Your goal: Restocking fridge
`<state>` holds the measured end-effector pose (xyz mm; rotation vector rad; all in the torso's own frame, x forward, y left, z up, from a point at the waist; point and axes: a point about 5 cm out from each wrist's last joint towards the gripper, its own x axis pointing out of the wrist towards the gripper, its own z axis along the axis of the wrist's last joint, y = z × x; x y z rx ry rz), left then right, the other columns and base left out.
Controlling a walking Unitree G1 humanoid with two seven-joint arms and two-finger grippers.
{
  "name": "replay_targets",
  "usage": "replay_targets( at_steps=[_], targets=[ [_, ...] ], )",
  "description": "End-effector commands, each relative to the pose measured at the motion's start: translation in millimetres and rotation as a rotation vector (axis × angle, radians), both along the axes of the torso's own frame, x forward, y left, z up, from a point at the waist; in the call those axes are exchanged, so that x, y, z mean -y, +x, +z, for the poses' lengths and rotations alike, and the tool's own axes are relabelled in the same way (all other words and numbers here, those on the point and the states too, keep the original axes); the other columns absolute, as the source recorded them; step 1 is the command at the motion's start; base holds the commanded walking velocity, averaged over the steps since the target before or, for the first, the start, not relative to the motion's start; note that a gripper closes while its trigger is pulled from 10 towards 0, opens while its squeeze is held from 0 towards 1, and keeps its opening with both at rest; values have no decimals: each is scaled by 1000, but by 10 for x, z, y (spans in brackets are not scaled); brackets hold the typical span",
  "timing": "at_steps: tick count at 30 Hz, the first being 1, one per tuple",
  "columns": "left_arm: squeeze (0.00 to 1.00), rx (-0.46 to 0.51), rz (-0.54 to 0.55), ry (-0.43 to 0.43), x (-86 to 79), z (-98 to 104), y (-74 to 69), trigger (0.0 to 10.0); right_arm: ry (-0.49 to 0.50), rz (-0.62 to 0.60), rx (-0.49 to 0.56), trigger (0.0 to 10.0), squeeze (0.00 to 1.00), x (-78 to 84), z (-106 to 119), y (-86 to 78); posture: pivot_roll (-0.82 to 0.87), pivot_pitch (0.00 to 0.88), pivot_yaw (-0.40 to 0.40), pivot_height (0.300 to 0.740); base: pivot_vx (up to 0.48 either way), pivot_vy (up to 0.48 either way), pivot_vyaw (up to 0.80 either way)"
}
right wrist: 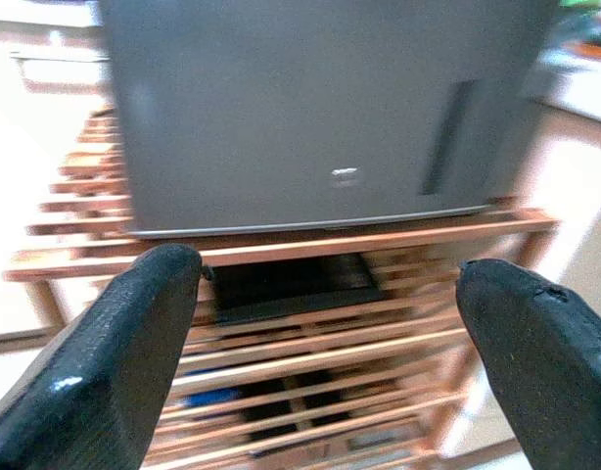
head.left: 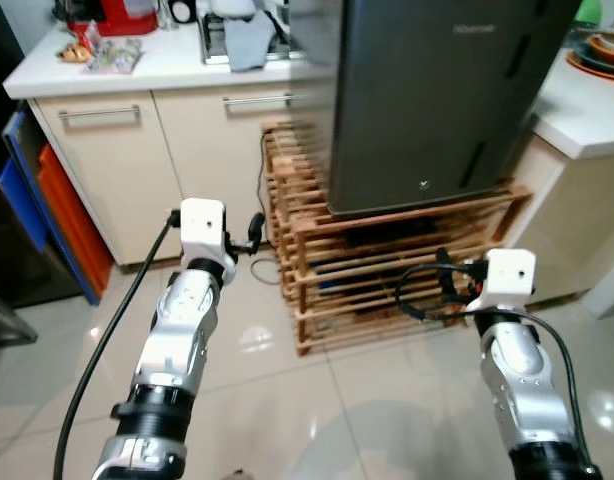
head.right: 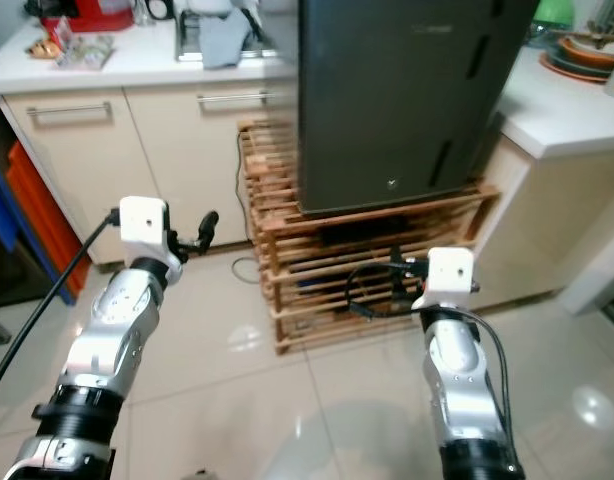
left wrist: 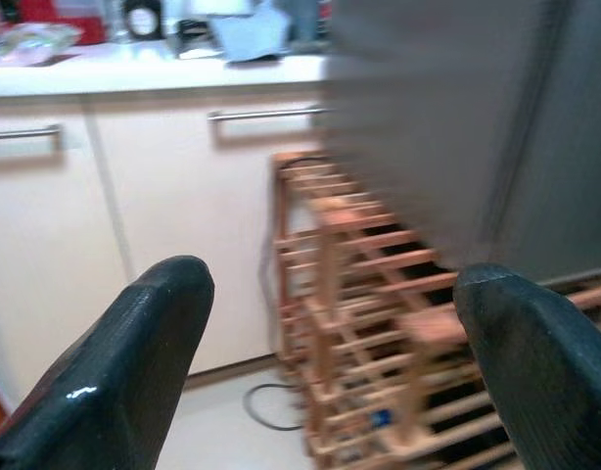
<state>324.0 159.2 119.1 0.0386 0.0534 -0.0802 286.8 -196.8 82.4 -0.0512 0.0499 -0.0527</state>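
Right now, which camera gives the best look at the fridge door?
The right wrist view: the fridge faces it squarely, closed, sitting on the wooden rack. Both eye views show the fridge from above, with its top cut off. The left wrist view catches a blurred grey side at an angle.

Fridge [head.left: 437,100] door: faint brand lettering near top, small badge low down; both unreadable.

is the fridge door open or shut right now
Shut. The dark fridge on the wooden rack shows one flat unbroken front with no interior visible, and neither gripper touches it.
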Motion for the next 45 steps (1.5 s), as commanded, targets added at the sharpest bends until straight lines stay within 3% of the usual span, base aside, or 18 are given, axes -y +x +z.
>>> replay_targets(
  at_steps=[1, 7, 23, 29, 45],
  targets=[
    [0, -2, 4, -2, 10, 7, 14, 10000, -11, -5, 3, 10000, 0, 26, 6, -5, -110, 0, 5, 740, 240, 416, 0],
    [0, -3, 3, -4, 17, 5, 14, 10000, -14, -6, -2, 10000, 0, 28, 1, -8, -111, 0, 5, 740, 0, 418, 0],
    [0, 31, -31, 20, 43, 32, -4, 10000, -15, -14, 8, 10000, 0, 25, 19, 45, -108, 0, 14, 740, 0, 450, -783],
    [0, 77, -107, 8, 169, 76, -81, 10000, -14, -7, 26, 10000, 0, -11, 35, 58, -91, 0, 12, 740, 73, 0, 0],
    [0, 134, -91, 9, 106, 253, 3, 10000, -16, 35, 43, 10000, 0, -205, 74, 201, -85, 0, 24, 740, 462, 0, -31]
  ],
)
